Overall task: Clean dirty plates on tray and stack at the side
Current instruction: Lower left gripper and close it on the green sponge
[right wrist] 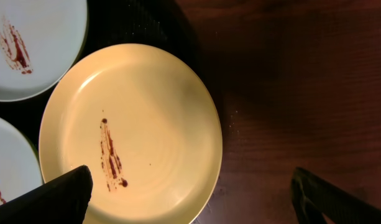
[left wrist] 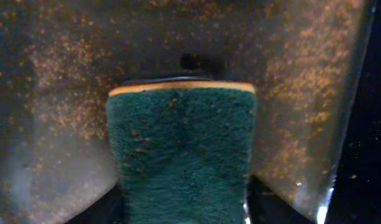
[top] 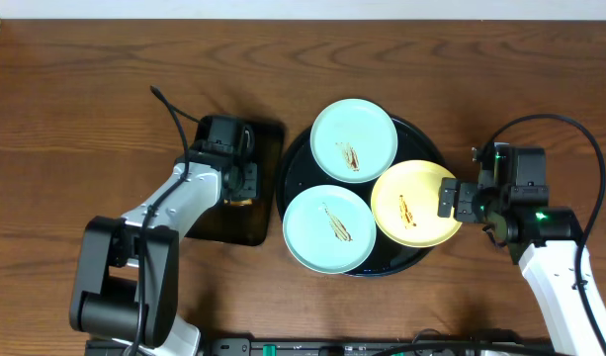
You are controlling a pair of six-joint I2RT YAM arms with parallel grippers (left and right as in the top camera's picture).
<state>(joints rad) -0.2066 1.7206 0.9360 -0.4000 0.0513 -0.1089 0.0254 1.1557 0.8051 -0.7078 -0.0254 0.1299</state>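
Fingers of the left gripper (top: 240, 185) flank a dark green scouring sponge (left wrist: 181, 155) on the small rectangular black tray (top: 268, 138); whether they clamp it I cannot tell. Two smeared mint-green round plates (top: 354, 138) (top: 329, 227) and a pale yellow plate (right wrist: 134, 130) lie on the large round glossy black tray (top: 293, 168). The right gripper (right wrist: 190, 175) gapes wide, empty, straddling the yellow plate's rim.

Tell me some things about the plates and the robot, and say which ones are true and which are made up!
1. All three plates sit on the round tray. True.
2. The yellow plate is clean. False: a brown smear runs across its middle.
3. The right tool is open at the yellow plate's edge. True.
4. The sponge lies on a mint plate. False: it is at the rectangular tray, by the left tool.
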